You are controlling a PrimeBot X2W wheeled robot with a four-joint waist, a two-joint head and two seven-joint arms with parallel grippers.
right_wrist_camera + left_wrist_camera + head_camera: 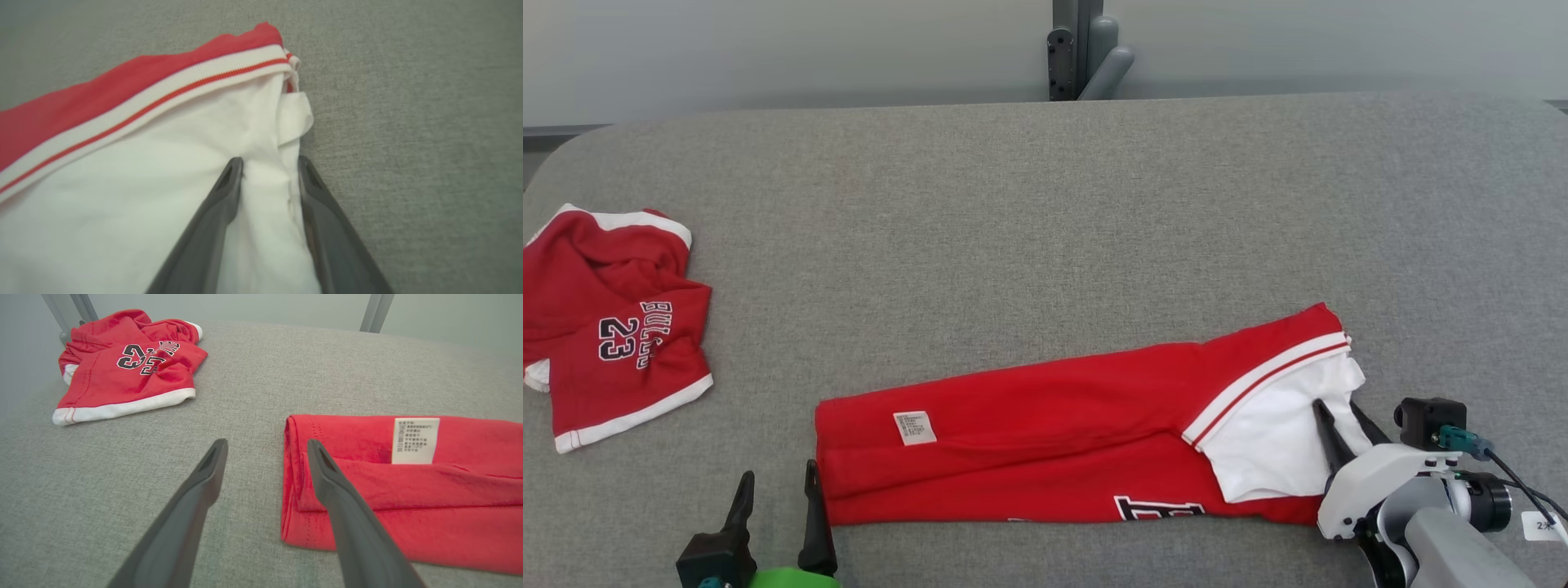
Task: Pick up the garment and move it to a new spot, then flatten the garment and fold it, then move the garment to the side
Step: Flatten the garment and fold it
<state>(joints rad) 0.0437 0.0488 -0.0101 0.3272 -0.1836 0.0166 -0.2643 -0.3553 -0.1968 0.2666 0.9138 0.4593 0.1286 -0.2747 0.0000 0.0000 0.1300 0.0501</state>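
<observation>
Two red items were counted on the grey fabric-covered table (1045, 204). One folded red garment (1054, 408), with a white panel, red-white striped trim and one white care label (915, 428), was laid lengthwise at near centre. One crumpled red garment (613, 327), printed "23", was noted at far left. The left gripper (778, 474) was held wide at the garment's left edge. The right gripper (1335, 406) was narrowed, with white cloth between its closing fingers.

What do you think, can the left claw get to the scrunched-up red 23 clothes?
Probably yes. The left claw is open and empty beside the folded red garment, and only bare grey cloth surface lies between it and the crumpled BULLS 23 garment. It is a long diagonal stretch, though.
</observation>
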